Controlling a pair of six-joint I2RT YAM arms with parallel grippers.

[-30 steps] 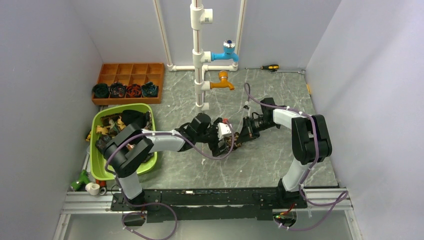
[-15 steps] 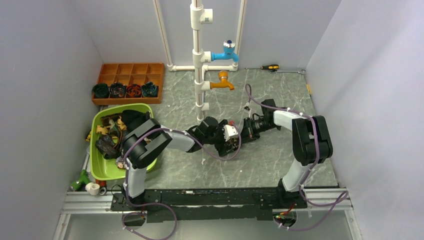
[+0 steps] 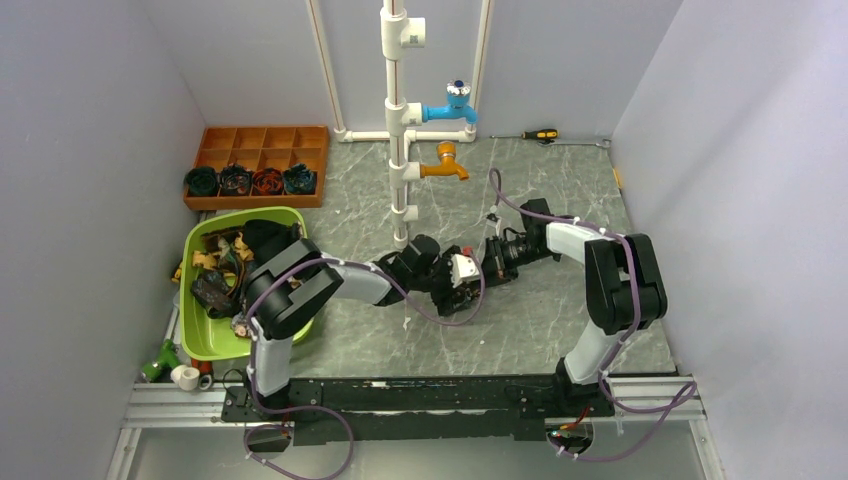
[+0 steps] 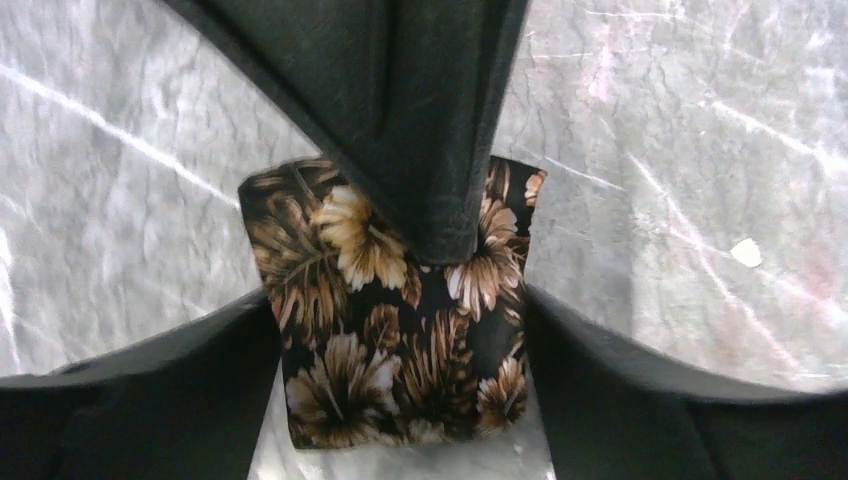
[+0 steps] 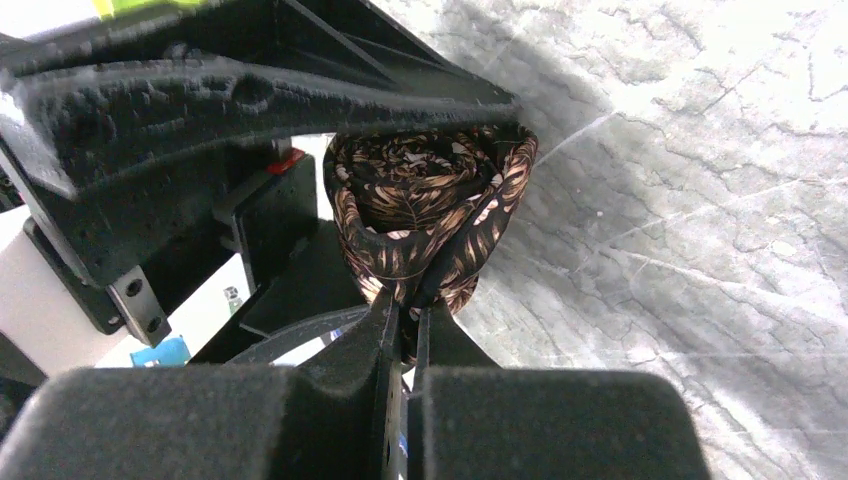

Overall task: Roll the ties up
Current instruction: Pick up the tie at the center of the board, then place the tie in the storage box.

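A tie with brown and tan leaves on black is wound into a small coil (image 5: pixel 425 215) just above the marble table. My left gripper (image 4: pixel 398 300) is open around the coil (image 4: pixel 385 330), one finger on each side. My right gripper (image 5: pixel 408 305) is shut on the coil's outer layer, with its fingers nearly together. One right fingertip (image 4: pixel 425 150) lies over the top of the coil in the left wrist view. In the top view the left gripper (image 3: pixel 457 288) and the right gripper (image 3: pixel 483 267) meet at the table's middle.
A green bin (image 3: pixel 200 345) with loose ties stands at the left. An orange divided tray (image 3: pixel 262 140) behind it holds several coiled ties (image 3: pixel 252 181). A white pipe stand (image 3: pixel 399 120) with blue and orange taps rises behind the grippers. A screwdriver (image 3: pixel 540 134) lies at the back.
The left arm has swung its elbow rightward and its gripper has shifted slightly right and to the front, toward the right gripper. The tie's loose end beside the grippers no longer shows.
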